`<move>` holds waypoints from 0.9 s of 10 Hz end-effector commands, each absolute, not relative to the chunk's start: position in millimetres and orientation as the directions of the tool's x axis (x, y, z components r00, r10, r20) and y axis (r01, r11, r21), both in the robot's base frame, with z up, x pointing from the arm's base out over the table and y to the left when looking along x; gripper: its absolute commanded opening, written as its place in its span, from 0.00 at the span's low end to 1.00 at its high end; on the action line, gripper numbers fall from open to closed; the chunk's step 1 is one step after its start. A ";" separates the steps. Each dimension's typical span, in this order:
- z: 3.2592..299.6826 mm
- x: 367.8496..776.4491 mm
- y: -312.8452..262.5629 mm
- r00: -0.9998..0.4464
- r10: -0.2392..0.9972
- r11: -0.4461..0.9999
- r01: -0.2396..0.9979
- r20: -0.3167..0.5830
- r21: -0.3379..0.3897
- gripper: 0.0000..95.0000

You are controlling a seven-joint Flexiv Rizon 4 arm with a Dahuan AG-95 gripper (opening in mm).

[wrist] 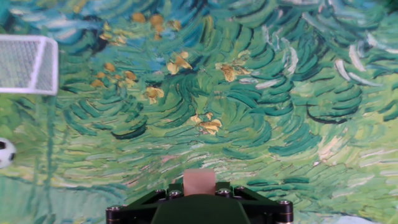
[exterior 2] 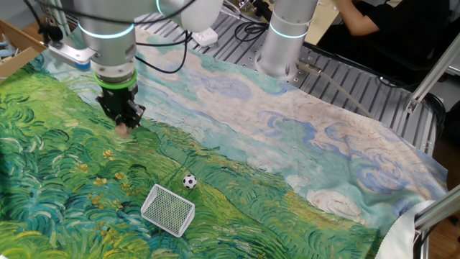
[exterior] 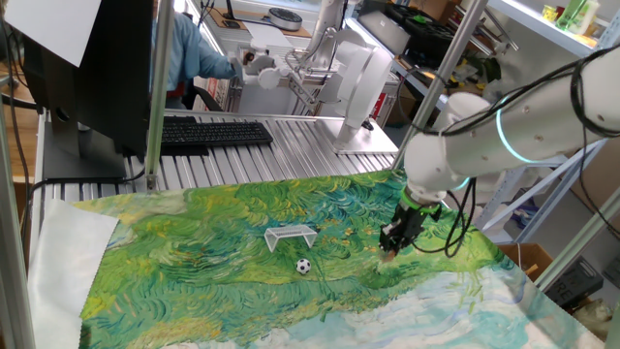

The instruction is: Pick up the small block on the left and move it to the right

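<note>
In one fixed view, a black keyboard [exterior: 208, 133] lay on the ribbed metal bench top [exterior: 291, 145] toward the far left corner, behind the painted green-and-blue cloth [exterior: 203, 262] that covered most of the bench. Near the middle of the cloth stood the white miniature goal frame [exterior: 291, 237], with the black-and-white toy soccer ball [exterior: 303, 266] just in front of it, apart from it. To the right, nearer the right edge, the white arm [exterior: 455, 145] reached down so that the gripper [exterior: 392, 250] sat low over the cloth. Its fingers were drawn narrow around the small block [exterior: 387, 256], a tan cube seen at the fingertips.

The other fixed view showed the same gripper [exterior 2: 123, 126] with the small block [exterior 2: 123, 130] between its fingers, at or just above the cloth; whether it touched could not be told.

In the hand view, the goal frame [wrist: 28, 63] and ball [wrist: 5, 152] lay at the left edge, and the block [wrist: 199, 183] sat at bottom centre.
</note>
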State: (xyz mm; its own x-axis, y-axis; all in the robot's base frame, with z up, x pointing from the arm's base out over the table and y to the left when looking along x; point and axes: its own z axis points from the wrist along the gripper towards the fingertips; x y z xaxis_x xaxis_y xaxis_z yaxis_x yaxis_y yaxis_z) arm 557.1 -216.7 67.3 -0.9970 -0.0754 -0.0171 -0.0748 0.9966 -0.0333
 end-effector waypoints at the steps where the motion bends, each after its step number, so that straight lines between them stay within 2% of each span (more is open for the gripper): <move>1: 78.7 556.0 -217.6 -0.998 -0.067 0.997 -0.066 -0.017 -0.035 0.00; 9: 91.2 555.3 -218.2 -0.998 -0.063 0.997 -0.062 -0.013 -0.038 0.00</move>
State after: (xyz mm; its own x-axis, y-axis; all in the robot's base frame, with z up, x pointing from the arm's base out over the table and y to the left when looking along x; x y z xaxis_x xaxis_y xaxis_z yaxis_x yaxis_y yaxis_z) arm 555.2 -218.3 91.2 -0.9979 -0.0626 -0.0136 -0.0621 0.9973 -0.0383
